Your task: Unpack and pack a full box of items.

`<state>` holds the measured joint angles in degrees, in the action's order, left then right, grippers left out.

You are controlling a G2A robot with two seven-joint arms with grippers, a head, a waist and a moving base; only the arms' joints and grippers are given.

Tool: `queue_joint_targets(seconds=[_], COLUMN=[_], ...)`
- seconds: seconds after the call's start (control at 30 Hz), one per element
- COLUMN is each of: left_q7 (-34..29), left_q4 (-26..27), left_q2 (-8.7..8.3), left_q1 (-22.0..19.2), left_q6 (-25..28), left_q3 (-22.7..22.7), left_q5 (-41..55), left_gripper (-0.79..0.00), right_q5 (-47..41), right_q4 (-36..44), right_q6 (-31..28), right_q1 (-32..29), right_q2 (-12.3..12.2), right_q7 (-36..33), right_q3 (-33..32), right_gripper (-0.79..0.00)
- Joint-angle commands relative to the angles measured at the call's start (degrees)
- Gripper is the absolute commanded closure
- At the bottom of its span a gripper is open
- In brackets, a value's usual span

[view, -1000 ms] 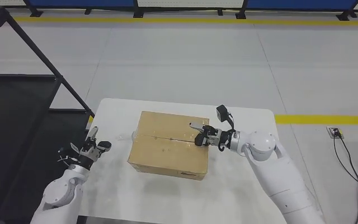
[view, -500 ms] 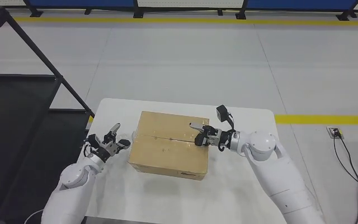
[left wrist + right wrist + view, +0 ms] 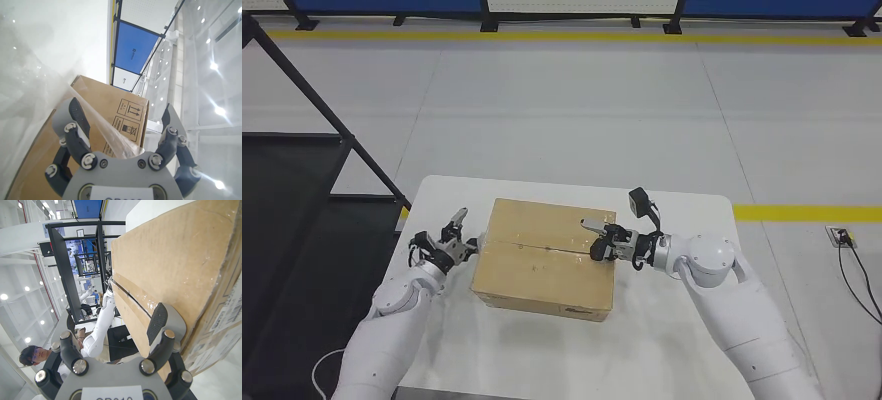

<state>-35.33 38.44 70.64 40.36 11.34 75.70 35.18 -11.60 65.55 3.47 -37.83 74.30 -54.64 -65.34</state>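
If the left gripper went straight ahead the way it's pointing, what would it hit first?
Probably the clear tape strand between the open fingers of the left gripper, then the cardboard box right behind it.

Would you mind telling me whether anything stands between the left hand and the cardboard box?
Nothing solid: the open left hand is beside the cardboard box, with only a clear tape strip running between its fingers.

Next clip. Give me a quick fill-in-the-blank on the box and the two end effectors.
1. The cardboard box on the table has its top flaps ___.
2. Clear ___ covers the seam along the box's top.
3. The left end effector is ___.
4. The right end effector sits at the ___ end of the box from the left one.
Missing words: closed; tape; open; opposite.
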Motion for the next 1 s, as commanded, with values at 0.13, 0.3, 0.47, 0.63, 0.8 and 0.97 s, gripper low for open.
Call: queue_joint_targets(seconds=[0.13,0.3,0.47,0.63,0.8,0.97], left_q7=[-0.46,0.47,1.31,2.06,2.6,3.88], left_q4=[-1.11,-0.56,1.68,5.02,8.72,11.5], left_q2=[0.59,0.82,0.87,0.8,0.36,-0.33], left_q1=[-0.6,0.25,2.08,4.98,8.9,12.23], left_q6=[3.64,7.18,10.56,14.24,15.74,14.66], left_q3=[0.79,2.51,4.05,5.78,8.07,10.12], left_q5=[3.47,7.04,9.13,10.8,11.55,9.64], left_gripper=[-0.785,-0.785,-0.785,-0.785,-0.785,-0.785], right_q5=[0.0,0.0,0.0,0.0,0.0,0.0], right_q4=[0.0,0.0,0.0,0.0,0.0,0.0], right_q6=[0.0,0.0,0.0,0.0,0.0,0.0], right_q1=[0.0,0.0,0.0,0.0,0.0,0.0], right_q2=[0.0,0.0,0.0,0.0,0.0,0.0], right_q7=[0.0,0.0,0.0,0.0,0.0,0.0], right_q3=[0.0,0.0,0.0,0.0,0.0,0.0], right_gripper=[-0.785,-0.785,-0.785,-0.785,-0.785,-0.785])
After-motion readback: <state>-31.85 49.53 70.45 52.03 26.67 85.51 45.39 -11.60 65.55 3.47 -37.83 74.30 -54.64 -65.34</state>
